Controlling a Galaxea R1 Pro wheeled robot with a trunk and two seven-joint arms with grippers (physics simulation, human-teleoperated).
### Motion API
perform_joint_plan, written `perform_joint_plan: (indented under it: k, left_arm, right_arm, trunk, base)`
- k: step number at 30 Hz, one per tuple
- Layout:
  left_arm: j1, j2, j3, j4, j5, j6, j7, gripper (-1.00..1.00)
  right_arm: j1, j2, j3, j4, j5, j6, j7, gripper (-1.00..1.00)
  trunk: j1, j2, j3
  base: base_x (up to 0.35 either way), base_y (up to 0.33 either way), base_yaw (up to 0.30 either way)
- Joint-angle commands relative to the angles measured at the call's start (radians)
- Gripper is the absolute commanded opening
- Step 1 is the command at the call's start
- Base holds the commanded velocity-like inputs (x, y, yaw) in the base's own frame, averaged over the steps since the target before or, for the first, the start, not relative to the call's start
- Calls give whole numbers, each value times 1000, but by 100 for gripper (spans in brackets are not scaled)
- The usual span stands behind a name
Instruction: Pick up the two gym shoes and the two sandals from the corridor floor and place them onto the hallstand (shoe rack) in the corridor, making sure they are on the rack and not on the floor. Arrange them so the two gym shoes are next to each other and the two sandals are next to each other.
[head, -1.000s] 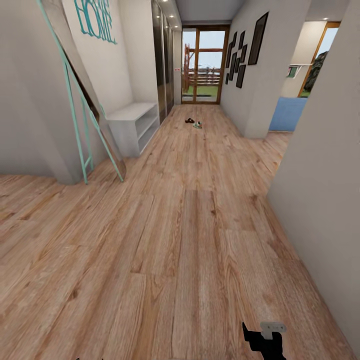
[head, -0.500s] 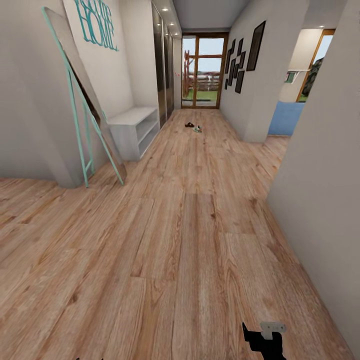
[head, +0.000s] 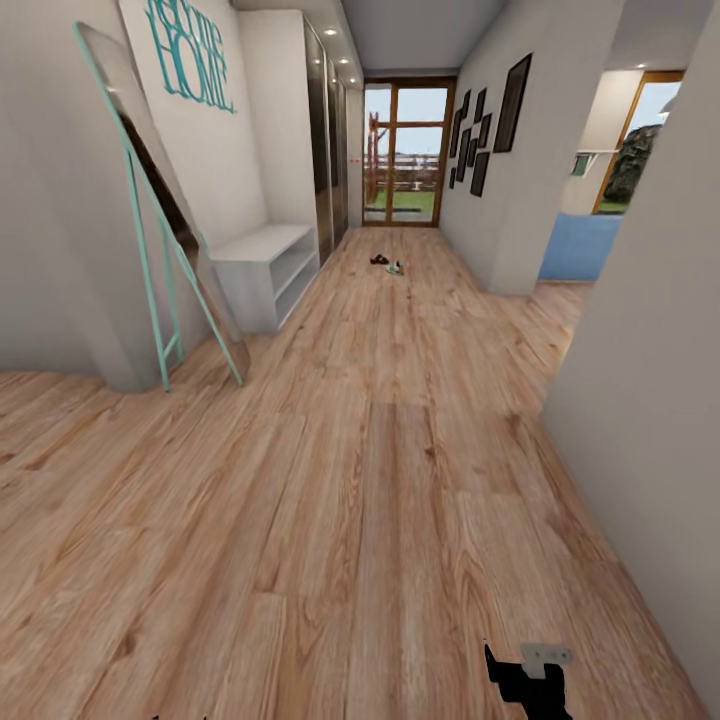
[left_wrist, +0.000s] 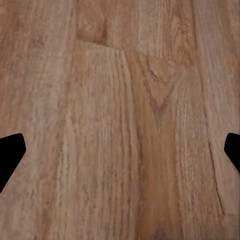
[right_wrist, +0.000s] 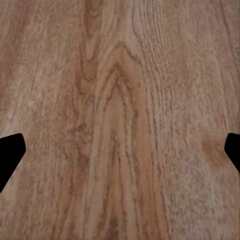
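Observation:
Far down the corridor floor (head: 370, 470), near the glass door, lie a dark brown sandal (head: 379, 260) and, just right of it, a pale gym shoe (head: 397, 267); both are tiny and their detail is unclear. The other shoes cannot be made out. The hallstand is the white open-shelf bench against the left wall. My left gripper (left_wrist: 120, 150) hangs open over bare wood planks, black fingertips (left_wrist: 10, 152) wide apart. My right gripper (right_wrist: 120, 150) is open over the floor too, holding nothing. A black part of the right arm (head: 525, 680) pokes in at the head view's bottom edge.
A small white open-shelf bench (head: 262, 268) stands against the left wall, with a teal-framed leaning mirror (head: 160, 220) before it. A wall corner (head: 650, 380) juts in close on the right. Dark wardrobe doors (head: 327, 150) line the left side beyond the bench.
The whole head view has shifted: the camera moved, so the shoes and bench sit slightly lower in the picture. Nothing on the floor has moved, and both grippers remain open.

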Motion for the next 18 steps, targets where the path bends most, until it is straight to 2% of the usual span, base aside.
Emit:
perform_joint_plan:
  k: [1,18]
  left_arm:
    - [-1,0,2,1,7,2,-9,100]
    - [-1,0,2,1,7,2,-9,100]
  right_arm:
    - [0,0,5,1,-8,-3,0,100]
    - [0,-3,4,1,-8,-2,2,100]
  trunk:
    - [0,0,0]
    - [0,0,3]
  base:
    - [334,0,0]
    - [338,0,0]
